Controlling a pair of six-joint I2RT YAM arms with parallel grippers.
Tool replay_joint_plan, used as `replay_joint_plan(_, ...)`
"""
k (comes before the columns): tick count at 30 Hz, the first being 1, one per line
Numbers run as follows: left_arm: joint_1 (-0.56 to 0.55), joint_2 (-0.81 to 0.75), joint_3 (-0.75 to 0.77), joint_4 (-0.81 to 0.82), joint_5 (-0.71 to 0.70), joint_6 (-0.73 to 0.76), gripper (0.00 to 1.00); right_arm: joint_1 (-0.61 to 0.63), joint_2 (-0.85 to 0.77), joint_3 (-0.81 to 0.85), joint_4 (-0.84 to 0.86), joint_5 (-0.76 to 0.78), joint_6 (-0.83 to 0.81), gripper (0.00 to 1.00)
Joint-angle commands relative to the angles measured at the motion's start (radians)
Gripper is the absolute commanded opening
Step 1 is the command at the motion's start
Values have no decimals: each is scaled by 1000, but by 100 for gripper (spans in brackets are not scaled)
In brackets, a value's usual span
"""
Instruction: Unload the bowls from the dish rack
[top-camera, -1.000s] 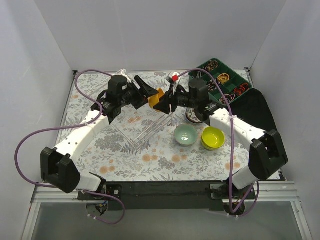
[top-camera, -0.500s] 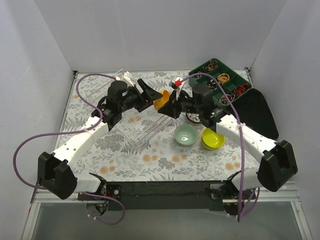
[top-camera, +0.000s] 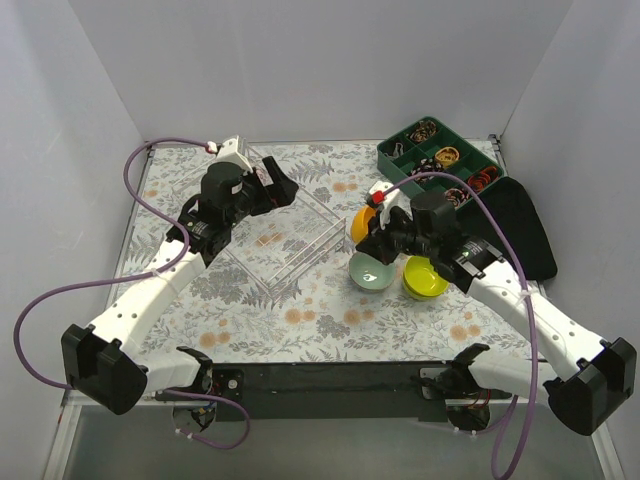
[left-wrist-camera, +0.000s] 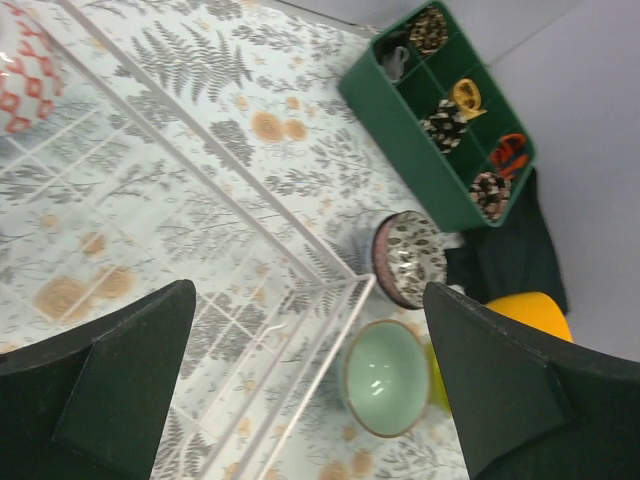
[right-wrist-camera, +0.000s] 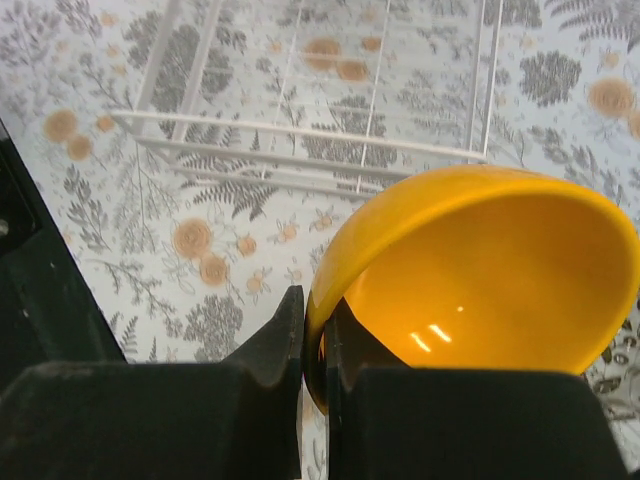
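Orange bowl (right-wrist-camera: 480, 270): I have it pinched by the rim in my right gripper (right-wrist-camera: 318, 318). It is tipped on edge and held clear of the table (top-camera: 300, 320), just off the dish rack's near-right corner and near the mint bowl.
Right gripper: clamped hard on the orange rim, one finger inside the bowl and one outside.
Left gripper (top-camera: 277, 186): jaws spread wide with nothing between them, hanging over the far-left part of the rack.
Dish rack (top-camera: 300, 245): an open, white wire rack sitting mid-table on the floral cloth.
Red-and-white bowl (left-wrist-camera: 20, 65): my left wrist view catches it at the frame's edge, on the rack side of the wire wall.
Mint bowl (top-camera: 371, 271): upright on the table, just right of the rack's corner.
Yellow-green bowl (top-camera: 425, 277): upright just beside the mint one. I cannot tell whether they touch.
Dark patterned bowl (left-wrist-camera: 410, 258): on the table between the rack's corner and the green tray.
Green tray (top-camera: 440, 165): in the far-right corner, its compartments filled with small items.
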Motion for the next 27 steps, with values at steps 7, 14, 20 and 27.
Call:
replay_joint_plan(7, 1, -14, 8, -111, -132, 198, 98, 56, -64, -5, -283, 100, -60, 1)
replay_joint_plan(14, -1, -14, -17, -121, -145, 213, 98, 173, -92, -56, -392, 203, 36, 1)
replay_joint_plan(20, -1, -10, -29, -122, -139, 216, 98, 194, -133, -45, -481, 400, 194, 1)
replay_joint_plan(27, -1, -4, -34, -124, -124, 218, 98, 124, -92, 55, -588, 591, 234, 1)
